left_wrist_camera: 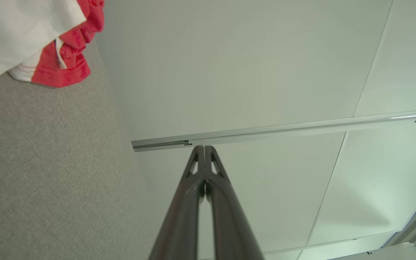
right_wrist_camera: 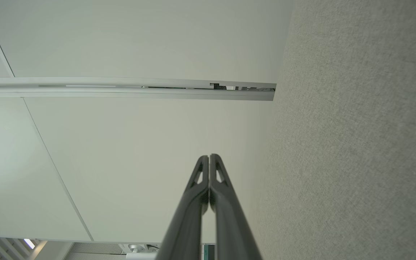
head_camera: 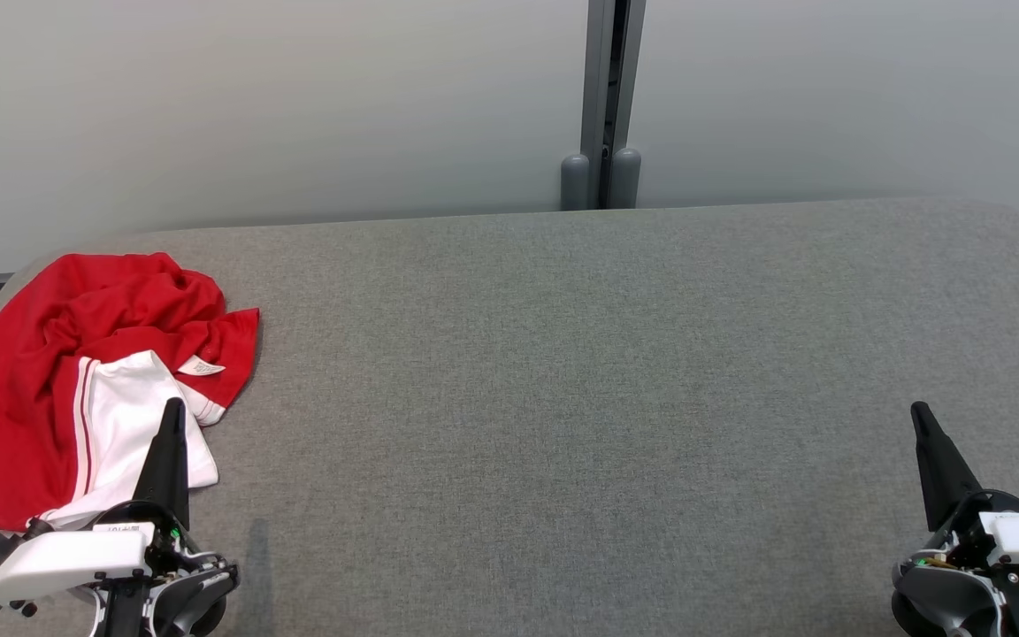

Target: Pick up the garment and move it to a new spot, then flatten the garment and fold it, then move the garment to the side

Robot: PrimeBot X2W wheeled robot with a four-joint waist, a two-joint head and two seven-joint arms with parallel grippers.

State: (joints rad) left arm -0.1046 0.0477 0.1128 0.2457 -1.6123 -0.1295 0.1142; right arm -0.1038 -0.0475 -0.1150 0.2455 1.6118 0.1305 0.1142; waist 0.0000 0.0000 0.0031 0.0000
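Pale wall (head_camera: 253, 106) fills the back, split by a grey metal post (head_camera: 613, 88) with two rounded feet at its base. Below it I've got the big grey fabric-covered table (head_camera: 563, 398), rounded corners, running nearly the full width of the head view.

The garment (head_camera: 23, 389) is on the far left of the table, up near the back-left corner. It's a crumpled heap, red with a white panel edged in red stripes, and its left side runs off the edge of the head view. In the left wrist view the garment (left_wrist_camera: 63, 68) shows as a bunched red hem and white cloth in the upper-left corner, lying on the grey fabric.

The left gripper (head_camera: 175, 407) is at the lower left, fingers pressed together, nothing pinched. The tip overlaps the white panel in the head view; it's probably hanging above the cloth rather than touching, I can't be sure from this angle. In its own wrist view the left gripper (left_wrist_camera: 204, 148) points at the wall, jaws together, and the garment sits well off to the side.

The right gripper (head_camera: 919, 411) is at the lower right over bare table, well apart from the garment. In its wrist view the right gripper (right_wrist_camera: 209, 157) also has its jaws pressed together, holding nothing.

A small white label (head_camera: 201, 366) sticks out of the red folds near the heap's right edge.
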